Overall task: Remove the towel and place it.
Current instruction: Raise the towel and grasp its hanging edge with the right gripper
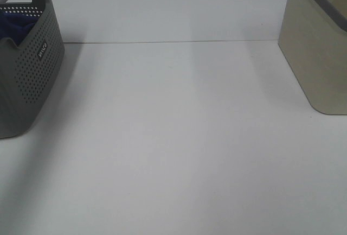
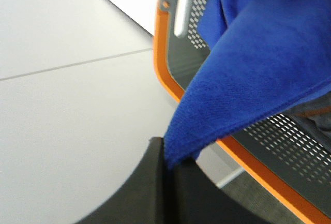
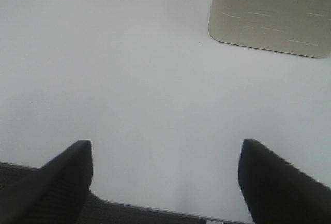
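The royal-blue plush towel (image 2: 264, 63) hangs out of a grey perforated basket (image 2: 289, 141) with an orange rim. One corner of it runs down between the black fingers of my left gripper (image 2: 166, 154), which is shut on that corner. In the exterior high view the towel (image 1: 13, 26) shows as blue folds inside the grey basket (image 1: 32, 67) at the far left; neither gripper shows there. My right gripper (image 3: 165, 151) is open and empty above the bare white table, its fingertips (image 3: 70, 164) wide apart.
A beige bin (image 1: 317, 56) stands at the back right of the white table (image 1: 173, 148); it also shows in the right wrist view (image 3: 269, 14). A white wall runs along the table's back edge.
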You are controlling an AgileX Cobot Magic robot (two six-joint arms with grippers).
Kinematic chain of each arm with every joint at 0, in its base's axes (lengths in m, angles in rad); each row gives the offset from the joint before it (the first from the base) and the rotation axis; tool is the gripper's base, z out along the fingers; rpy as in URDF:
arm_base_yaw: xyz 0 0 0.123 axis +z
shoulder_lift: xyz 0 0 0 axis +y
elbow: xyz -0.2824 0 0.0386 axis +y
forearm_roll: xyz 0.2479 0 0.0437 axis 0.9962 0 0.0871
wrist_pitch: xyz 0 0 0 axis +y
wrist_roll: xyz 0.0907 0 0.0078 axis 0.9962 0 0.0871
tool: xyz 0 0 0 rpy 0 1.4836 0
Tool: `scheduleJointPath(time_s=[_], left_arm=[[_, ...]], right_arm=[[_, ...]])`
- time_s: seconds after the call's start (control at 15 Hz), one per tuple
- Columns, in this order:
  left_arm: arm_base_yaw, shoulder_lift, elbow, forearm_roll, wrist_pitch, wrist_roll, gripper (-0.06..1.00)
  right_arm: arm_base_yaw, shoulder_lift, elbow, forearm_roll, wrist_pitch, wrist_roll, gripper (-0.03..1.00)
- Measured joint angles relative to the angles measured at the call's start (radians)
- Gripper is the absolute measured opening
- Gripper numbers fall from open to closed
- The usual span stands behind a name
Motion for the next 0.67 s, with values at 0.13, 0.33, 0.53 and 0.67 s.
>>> scheduleJointPath(time_s=[0.13, 0.33, 0.53, 0.67], left_arm=[[-0.085, -0.064, 0.000, 0.062, -0.083, -0.058, 0.00], [-0.228, -0.133, 0.000, 0.222, -0.216, -0.165, 0.00], [-0.362, -0.152, 0.000, 0.376, -0.265, -0.267, 0.00], [-0.421, -0.152, 0.000, 0.397, -0.267, -0.287, 0.00]], right_arm=[[0.000, 0.000, 0.000, 0.000, 0.000, 0.001, 0.76], [0.000, 0.000, -0.007, 0.023, -0.018, 0.001, 0.76], [0.000, 0.041, -0.024, 0.156, -0.173, -0.097, 0.76], [0.000, 0.116, -0.025, 0.281, -0.245, -0.232, 0.76]])
